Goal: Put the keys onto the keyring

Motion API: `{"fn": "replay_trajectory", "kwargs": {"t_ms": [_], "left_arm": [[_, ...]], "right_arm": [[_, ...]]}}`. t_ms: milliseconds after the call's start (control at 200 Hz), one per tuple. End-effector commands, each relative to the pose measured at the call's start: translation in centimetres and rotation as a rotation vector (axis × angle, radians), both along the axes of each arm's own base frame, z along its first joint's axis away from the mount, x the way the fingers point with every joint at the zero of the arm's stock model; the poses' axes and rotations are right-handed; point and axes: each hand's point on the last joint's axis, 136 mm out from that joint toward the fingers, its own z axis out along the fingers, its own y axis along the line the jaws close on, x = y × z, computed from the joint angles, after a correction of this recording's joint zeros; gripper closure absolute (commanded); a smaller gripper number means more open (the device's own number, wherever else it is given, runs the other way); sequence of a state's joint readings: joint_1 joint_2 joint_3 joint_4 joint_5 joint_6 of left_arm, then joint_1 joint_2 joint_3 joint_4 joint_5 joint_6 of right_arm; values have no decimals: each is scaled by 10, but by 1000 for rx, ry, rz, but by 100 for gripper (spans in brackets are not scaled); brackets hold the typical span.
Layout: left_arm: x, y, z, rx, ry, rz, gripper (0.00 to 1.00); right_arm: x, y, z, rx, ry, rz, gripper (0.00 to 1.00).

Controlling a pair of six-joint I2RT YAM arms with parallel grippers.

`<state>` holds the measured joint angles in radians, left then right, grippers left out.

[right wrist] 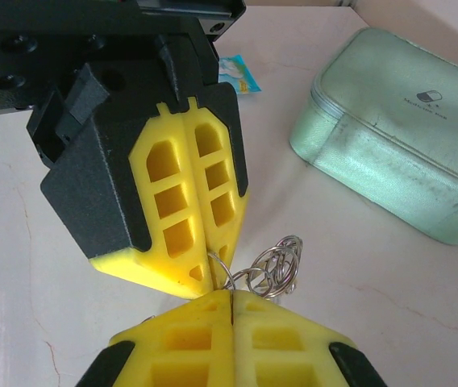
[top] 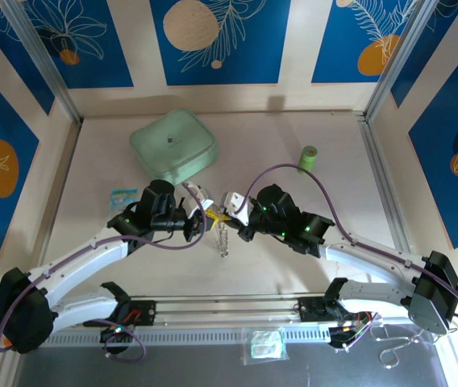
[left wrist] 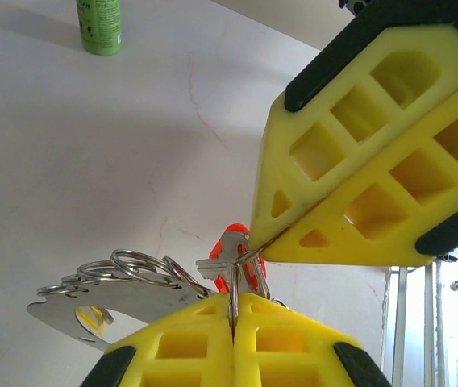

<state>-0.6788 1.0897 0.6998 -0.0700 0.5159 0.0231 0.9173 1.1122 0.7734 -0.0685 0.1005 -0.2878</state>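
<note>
Two grippers meet tip to tip over the centre of the table.

1. Left gripper: fingers pressed together, clamped on a thin wire loop of the keyring.
2. Right gripper: fingers likewise pressed together, pinching another wire of the same keyring.

One keyring is held off the table between the two tips. Its chain of linked silver rings hangs down from them in the top view. One red-headed key sits on the wire directly between the two pairs of fingertips. One long flat metal plate runs along the rings, from the left fingertips outward; whether it is a key cannot be told.

Other items on the table:
- one pale green case, far side
- one green can, far right
- two small packets: one beside the left arm, one at the near edge
</note>
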Motion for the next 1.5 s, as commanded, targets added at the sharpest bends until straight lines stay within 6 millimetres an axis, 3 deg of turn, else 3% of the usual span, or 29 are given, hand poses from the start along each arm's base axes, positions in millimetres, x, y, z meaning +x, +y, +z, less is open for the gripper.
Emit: {"fn": "replay_trajectory", "kwargs": {"t_ms": [0,525,770,1025,1325,1495], "left_arm": [[-1,-6,16,-56,-28,-19,100],[-3,-8,26,-98,-58,-37,100],[-11,-11,36,-143,-72,-85,100],[-11,-10,39,-154,-115,-86,100],[-7,-7,58,-209,-216,-63,100],[-13,-10,68,-262,-240,-96,100]], "right_arm": [[-13,7,-8,-15,38,70,100],[-25,11,-9,-22,85,134,100],[-16,7,-8,-43,43,88,100],[-22,5,-3,-30,47,116,100],[-40,-3,2,-9,7,193,100],[-39,-4,-3,-42,-39,196,100]]}}
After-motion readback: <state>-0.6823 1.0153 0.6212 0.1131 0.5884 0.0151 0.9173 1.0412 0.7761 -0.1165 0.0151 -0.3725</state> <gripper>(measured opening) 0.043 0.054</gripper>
